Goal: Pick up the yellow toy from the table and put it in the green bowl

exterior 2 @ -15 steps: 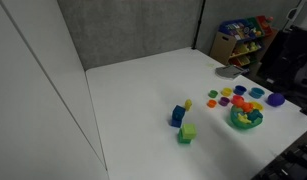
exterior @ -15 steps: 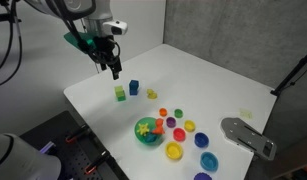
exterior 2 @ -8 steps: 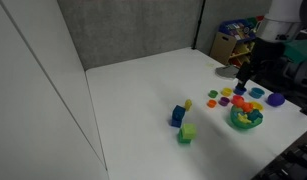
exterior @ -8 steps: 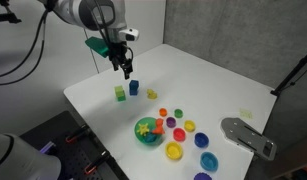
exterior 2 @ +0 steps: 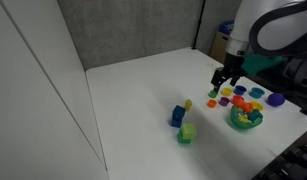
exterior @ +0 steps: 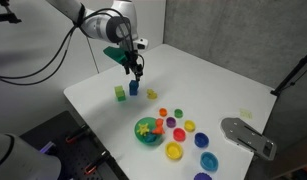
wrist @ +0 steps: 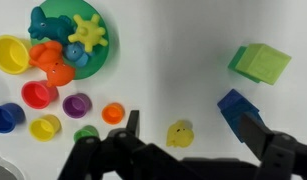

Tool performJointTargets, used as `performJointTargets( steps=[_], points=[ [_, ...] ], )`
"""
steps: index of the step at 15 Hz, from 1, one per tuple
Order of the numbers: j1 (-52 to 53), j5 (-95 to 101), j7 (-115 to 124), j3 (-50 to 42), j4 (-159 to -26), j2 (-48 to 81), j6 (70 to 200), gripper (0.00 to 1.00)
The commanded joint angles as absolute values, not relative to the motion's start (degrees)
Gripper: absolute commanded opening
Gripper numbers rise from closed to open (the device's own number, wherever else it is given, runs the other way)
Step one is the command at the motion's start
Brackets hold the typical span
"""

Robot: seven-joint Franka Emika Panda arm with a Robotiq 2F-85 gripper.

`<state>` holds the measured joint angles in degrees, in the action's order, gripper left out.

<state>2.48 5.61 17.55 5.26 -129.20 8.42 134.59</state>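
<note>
Item: gripper (wrist: 190, 123), jaws spread wide, empty, touching nothing; the two dark fingers (wrist: 128, 127) enter at the lower edge of the wrist view. Between them, on the white table (wrist: 173, 50), lies the yellow toy (wrist: 179, 134), not gripped. Just beside the toy: blue block (wrist: 235, 107); further out, green block (wrist: 261, 63), tilted. To the other side, a scatter of small round cups, orange (wrist: 113, 113), purple (wrist: 76, 104) and red (wrist: 39, 95). Farthest: green bowl (wrist: 65, 12), holding several coloured pieces. In an exterior view the gripper (exterior: 136, 69) hangs above the blocks, the bowl (exterior: 141, 138) well apart from it.
</note>
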Motion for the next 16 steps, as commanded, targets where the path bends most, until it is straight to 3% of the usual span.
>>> performJointTargets(
  steps=[1, 16],
  points=[
    [4.5, 7.3, 19.7, 3.4, -123.6, 15.9, 138.1, 1.0],
    [9.0, 7.0, 21.8, -1.7, -117.1, 28.2, 141.9, 1.0]
  ],
)
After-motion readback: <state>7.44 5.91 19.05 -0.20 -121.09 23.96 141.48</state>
